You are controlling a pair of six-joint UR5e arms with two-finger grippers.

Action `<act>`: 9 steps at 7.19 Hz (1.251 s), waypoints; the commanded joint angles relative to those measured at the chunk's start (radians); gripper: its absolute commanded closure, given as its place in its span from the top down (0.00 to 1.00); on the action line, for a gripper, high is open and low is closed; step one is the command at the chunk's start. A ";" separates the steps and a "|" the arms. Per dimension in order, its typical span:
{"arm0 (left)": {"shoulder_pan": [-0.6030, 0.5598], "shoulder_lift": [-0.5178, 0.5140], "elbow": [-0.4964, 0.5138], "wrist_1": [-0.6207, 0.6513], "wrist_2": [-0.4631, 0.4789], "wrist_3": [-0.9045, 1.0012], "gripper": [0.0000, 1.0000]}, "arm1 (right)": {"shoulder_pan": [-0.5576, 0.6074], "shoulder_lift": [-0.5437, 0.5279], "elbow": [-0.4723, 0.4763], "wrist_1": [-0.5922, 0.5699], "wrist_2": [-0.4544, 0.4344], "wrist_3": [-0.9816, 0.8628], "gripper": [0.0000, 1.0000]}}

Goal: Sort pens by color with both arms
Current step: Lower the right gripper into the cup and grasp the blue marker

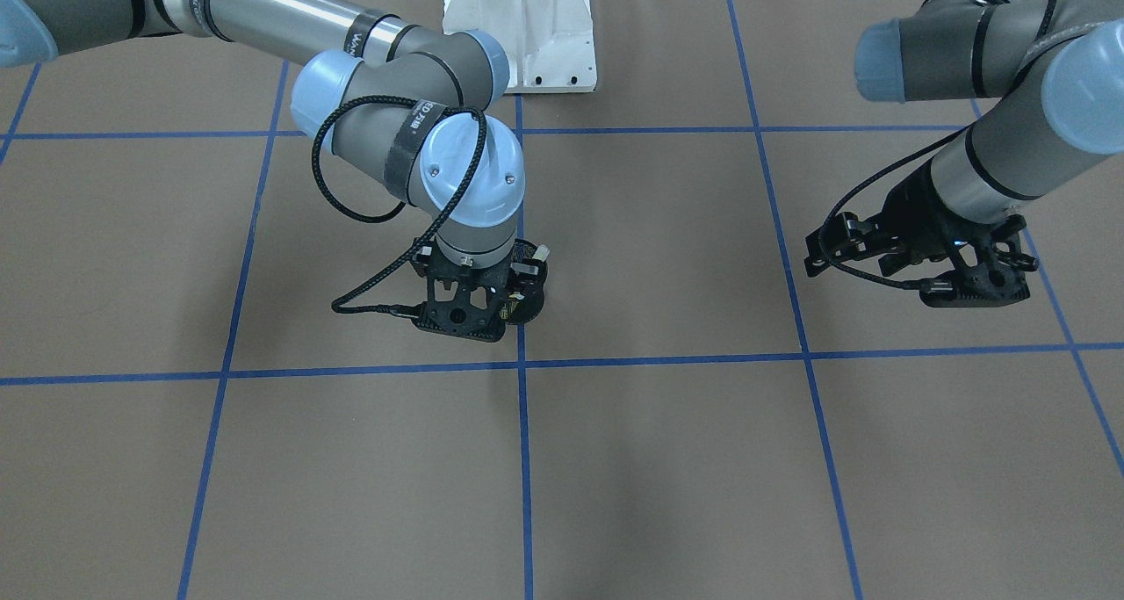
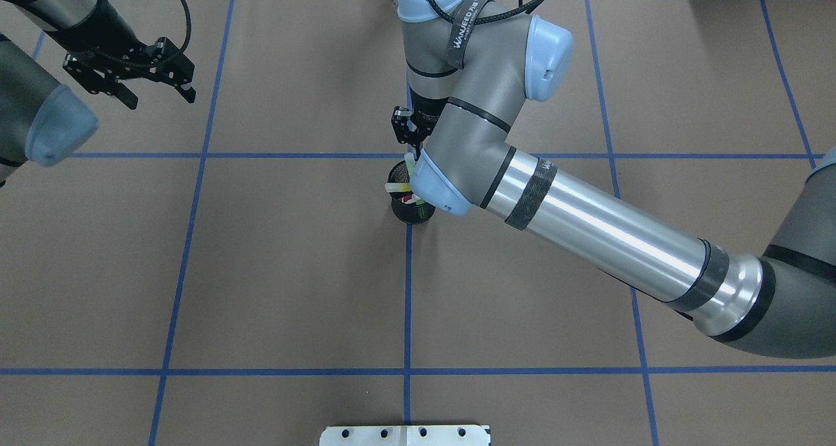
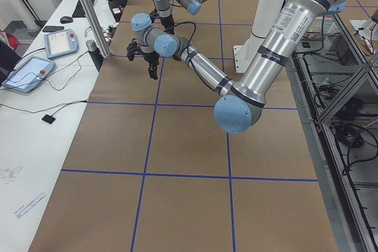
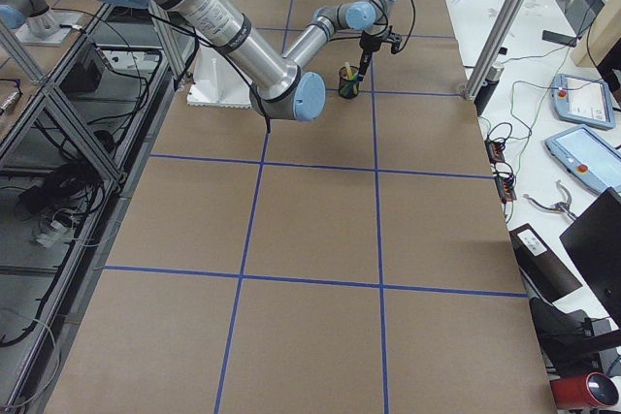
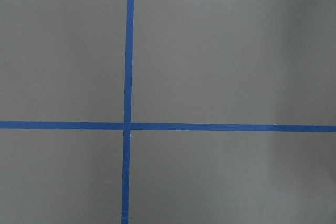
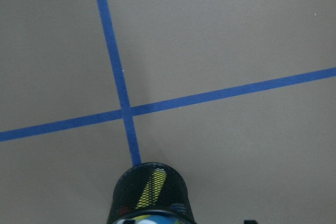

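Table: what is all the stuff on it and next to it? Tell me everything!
table: one, brown cover, fills the scene
tape lines: several, blue, a grid on the table
pen cup: one, black mesh, on the middle tape line
pens: several, count unclear, yellow-green, pale and some red, in the pen cup
pedestal base: one, white, robot's edge of the table
control tablets: two, grey-blue, white side desk
left arm: grey, blue caps; left gripper open, empty
right arm: same colours; right gripper over the pen cup
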 commanded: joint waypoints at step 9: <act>0.021 -0.005 -0.014 0.000 0.002 -0.041 1.00 | -0.015 -0.009 0.032 -0.020 0.000 0.000 0.40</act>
